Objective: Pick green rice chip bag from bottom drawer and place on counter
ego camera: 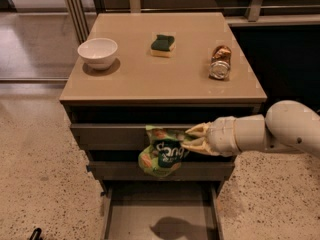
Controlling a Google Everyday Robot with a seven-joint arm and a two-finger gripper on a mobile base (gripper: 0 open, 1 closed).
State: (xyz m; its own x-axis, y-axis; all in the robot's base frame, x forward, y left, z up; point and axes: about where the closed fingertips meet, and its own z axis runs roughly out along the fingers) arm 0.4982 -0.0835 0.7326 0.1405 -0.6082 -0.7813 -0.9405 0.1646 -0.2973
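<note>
My gripper (pixel 191 138) comes in from the right on a white arm and is shut on the right edge of the green rice chip bag (pixel 162 156). The bag hangs in the air in front of the two upper drawer fronts, below the counter's front edge. The bottom drawer (pixel 160 219) is pulled open under it, and the bag's shadow lies on its grey floor. The tan counter (pixel 160 71) is the top of the cabinet, above the bag.
On the counter stand a white bowl (pixel 97 52) at the left, a green-and-yellow sponge (pixel 163 44) at the back middle, and a drink can lying on its side (pixel 220 61) at the right. Speckled floor surrounds the cabinet.
</note>
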